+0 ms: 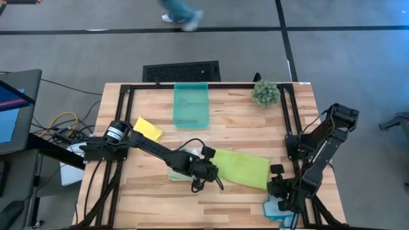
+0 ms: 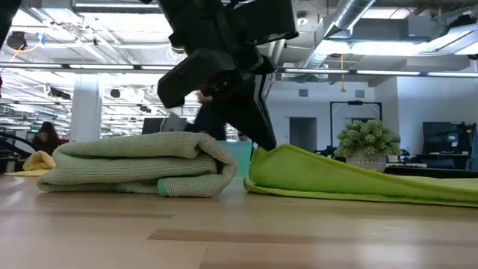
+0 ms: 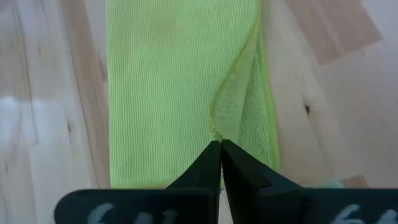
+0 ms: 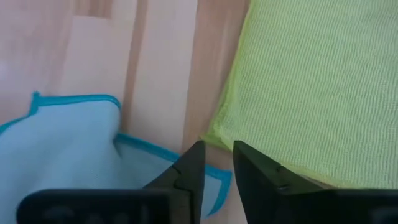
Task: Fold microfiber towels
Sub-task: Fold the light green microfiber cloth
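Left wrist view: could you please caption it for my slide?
Left gripper, fingers shut, pinching the folded lime green microfiber towel at its edge on the light wooden table.

Lime green towel [image 1: 244, 168], yellow towel [image 1: 148, 130], light blue towel [image 4: 68, 155] — teal bin [image 1: 192, 105] — pale wood table [image 1: 243, 121].

Pale green towel [image 1: 174, 174] mostly hidden under the left arm from above. Light blue towel [image 1: 276, 209] half covered by the right gripper [image 1: 285, 206] and cut off at the table's front edge. Person [image 1: 181, 14] at the top cut off, only legs showing. Lime green towel [image 2: 358, 178] running off the side in the low view. Small figure [image 2: 46, 137] far back too tiny to make out.
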Controlling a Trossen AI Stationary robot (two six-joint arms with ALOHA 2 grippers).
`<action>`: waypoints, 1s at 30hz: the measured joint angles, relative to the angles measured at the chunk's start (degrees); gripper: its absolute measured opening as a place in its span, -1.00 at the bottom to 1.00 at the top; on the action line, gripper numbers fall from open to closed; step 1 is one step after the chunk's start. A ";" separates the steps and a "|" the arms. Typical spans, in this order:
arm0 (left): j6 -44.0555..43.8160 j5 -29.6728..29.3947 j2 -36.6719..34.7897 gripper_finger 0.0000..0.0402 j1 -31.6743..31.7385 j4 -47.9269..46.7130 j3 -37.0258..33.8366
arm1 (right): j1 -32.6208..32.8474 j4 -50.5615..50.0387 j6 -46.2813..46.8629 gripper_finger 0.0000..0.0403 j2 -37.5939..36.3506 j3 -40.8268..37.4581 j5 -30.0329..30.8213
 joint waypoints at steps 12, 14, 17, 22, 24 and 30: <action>-7.00 -2.29 -0.31 -0.50 -0.76 -10.55 5.05 | -1.31 2.28 0.00 -0.82 -0.87 -1.16 -0.23; -5.02 1.00 0.62 -0.47 -0.17 -6.64 5.02 | -2.47 2.63 -0.04 -0.91 -0.87 -1.88 -0.22; -2.01 7.47 2.69 -0.48 1.26 -2.60 4.22 | -4.89 3.08 -0.02 -0.96 -0.88 -2.97 -0.25; -1.00 7.64 4.47 -0.56 3.08 -4.15 4.14 | -7.66 3.10 -1.52 -0.88 -0.88 -4.13 -1.60; -1.16 7.52 4.15 -0.59 3.31 -5.18 4.15 | -7.62 3.14 -2.88 -0.86 -1.07 -3.96 -1.62; -0.68 7.32 1.25 -0.64 1.86 -4.64 4.20 | -8.65 2.13 -4.12 -0.81 -1.82 -1.81 -4.26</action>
